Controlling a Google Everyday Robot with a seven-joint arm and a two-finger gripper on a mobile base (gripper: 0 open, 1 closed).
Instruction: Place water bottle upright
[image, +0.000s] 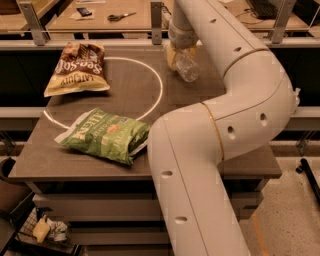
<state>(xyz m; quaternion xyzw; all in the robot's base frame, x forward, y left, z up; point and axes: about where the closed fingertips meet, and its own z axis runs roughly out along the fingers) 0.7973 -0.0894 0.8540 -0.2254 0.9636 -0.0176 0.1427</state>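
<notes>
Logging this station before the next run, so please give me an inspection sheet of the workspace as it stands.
Surface: dark table with a white circle marked on it.
Job's things: water bottle near the table's far edge, tilted, not upright.
Clutter: brown chip bag at the far left of the view; green chip bag lying flat nearer the front.
Grippers: gripper at the water bottle's upper end, its fingers in view just below the arm's wrist.
Cables: thin dark cable on the bench behind the table.
Surroundings: bench behind the table with scissors on it; speckled floor at the right.
</notes>
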